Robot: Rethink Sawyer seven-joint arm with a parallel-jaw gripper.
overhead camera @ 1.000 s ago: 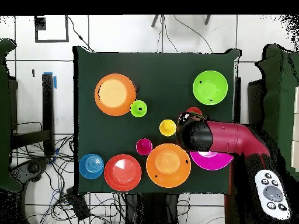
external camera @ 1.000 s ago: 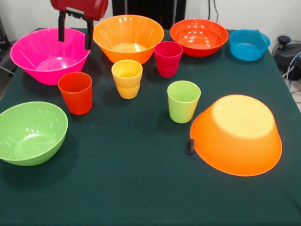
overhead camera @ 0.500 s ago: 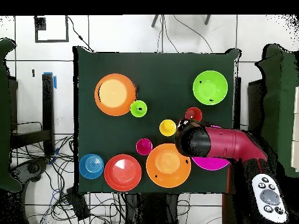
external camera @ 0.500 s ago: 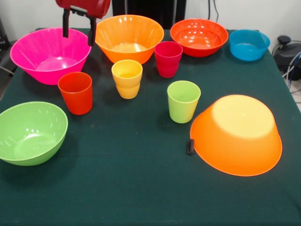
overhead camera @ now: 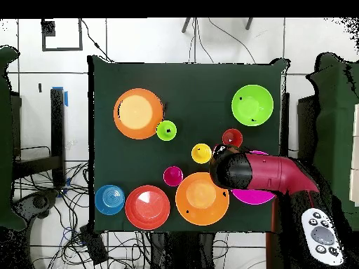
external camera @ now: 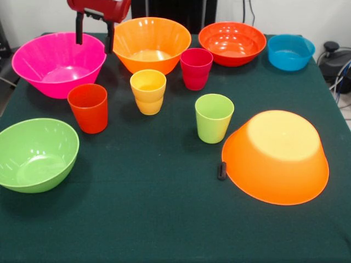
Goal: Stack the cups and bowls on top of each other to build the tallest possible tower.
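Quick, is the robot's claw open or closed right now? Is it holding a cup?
Gripper: open and empty, its two fingers spread apart, up between the pink bowl and the upright orange bowl. No cup in it.

One camera sits low across the surface [external camera: 164, 219], facing the arm and close to the cups and bowls. The other hangs high above, looking straight down, taking in floor and cables too. Both share the green cloth, turned half round between them.
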